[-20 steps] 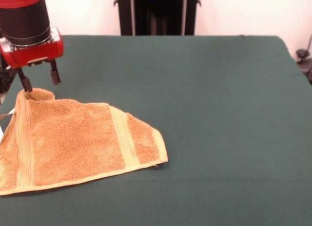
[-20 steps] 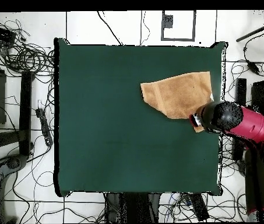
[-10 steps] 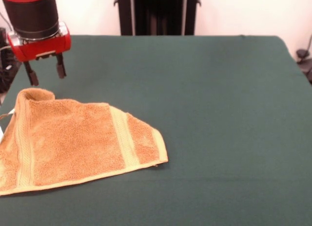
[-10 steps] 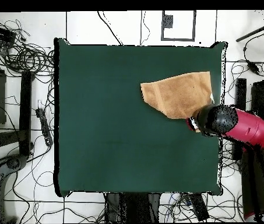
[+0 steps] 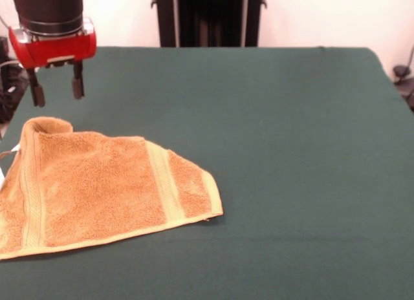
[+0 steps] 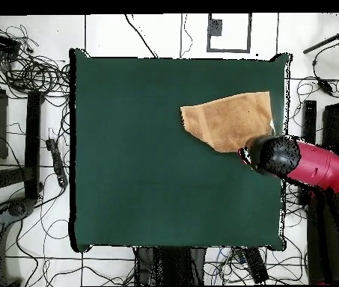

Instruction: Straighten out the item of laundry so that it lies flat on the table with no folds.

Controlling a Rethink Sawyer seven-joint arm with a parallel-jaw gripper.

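The towel [image 5: 97,190] lies just below the claw [image 5: 57,93], which hangs clear above its curled far corner, fingers spread and empty. The cloth rests folded and uneven at one side edge of the green surface [image 5: 291,151].

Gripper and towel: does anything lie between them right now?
Nothing. In the front view the open gripper hangs above the towel's curled corner, with only bare table showing in the gap.
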